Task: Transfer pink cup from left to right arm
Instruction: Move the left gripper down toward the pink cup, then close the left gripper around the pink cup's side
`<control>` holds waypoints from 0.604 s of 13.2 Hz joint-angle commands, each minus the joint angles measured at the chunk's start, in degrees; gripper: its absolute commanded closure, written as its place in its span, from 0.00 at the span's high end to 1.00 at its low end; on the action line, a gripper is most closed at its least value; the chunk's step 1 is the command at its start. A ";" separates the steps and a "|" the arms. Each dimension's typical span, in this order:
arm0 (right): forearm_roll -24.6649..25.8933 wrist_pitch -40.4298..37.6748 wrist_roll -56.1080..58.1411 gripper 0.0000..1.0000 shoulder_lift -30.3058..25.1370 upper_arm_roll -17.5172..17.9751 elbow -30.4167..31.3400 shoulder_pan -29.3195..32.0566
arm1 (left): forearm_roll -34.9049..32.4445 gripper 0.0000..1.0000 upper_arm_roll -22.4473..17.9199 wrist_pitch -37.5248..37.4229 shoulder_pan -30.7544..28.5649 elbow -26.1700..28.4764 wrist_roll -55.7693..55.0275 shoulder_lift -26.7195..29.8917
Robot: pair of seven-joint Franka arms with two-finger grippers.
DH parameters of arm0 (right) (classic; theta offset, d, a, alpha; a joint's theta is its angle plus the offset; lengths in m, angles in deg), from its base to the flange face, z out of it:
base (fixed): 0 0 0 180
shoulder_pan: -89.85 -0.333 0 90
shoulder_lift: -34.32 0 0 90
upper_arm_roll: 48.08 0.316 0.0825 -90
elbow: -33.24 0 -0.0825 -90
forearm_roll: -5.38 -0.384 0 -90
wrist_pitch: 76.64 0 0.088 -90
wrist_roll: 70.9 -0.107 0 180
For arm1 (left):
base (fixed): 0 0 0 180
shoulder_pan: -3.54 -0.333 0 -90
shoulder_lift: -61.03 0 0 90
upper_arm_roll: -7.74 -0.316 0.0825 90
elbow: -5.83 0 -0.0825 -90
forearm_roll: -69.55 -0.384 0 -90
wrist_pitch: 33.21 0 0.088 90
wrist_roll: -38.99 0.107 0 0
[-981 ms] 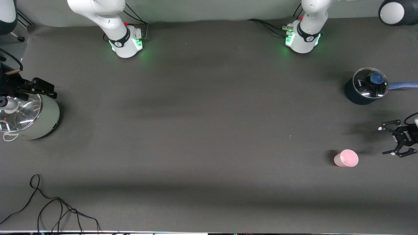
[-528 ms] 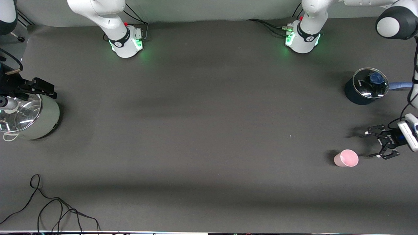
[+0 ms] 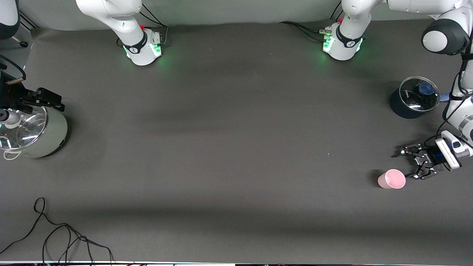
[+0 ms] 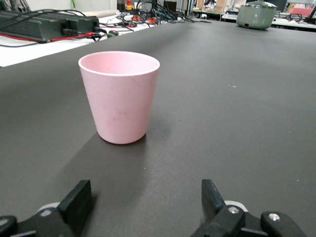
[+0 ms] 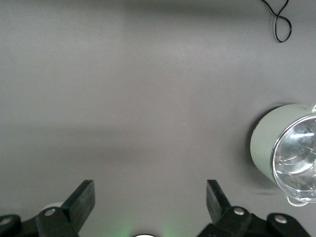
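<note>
The pink cup (image 3: 391, 179) stands upright on the dark table near the left arm's end, rim up and empty. In the left wrist view the pink cup (image 4: 119, 96) is just ahead of the jaws, off to one side of their gap. My left gripper (image 3: 404, 164) is open, low over the table, close beside the cup toward the left arm's end and not touching it; it also shows in its own view (image 4: 145, 197). My right gripper (image 3: 50, 100) waits open and empty high above the table beside the green pot; its fingers (image 5: 84, 195) frame bare table.
A dark blue pot with a glass lid (image 3: 414, 98) stands farther from the front camera than the cup. A pale green pot with a glass lid (image 3: 35, 131) stands at the right arm's end and shows in the right wrist view (image 5: 284, 150). A black cable (image 3: 63, 236) lies near the front edge.
My left gripper has moved in from the left arm's end of the table toward the pink cup, staying open. The cup and the right arm have not moved.
</note>
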 commanded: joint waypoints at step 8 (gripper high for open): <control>-0.33 -1.23 -0.91 1.00 0.39 -0.14 -1.24 -0.24 | 2.43 0.99 6.47 0.13 -4.65 -1.58 4.84 -2.42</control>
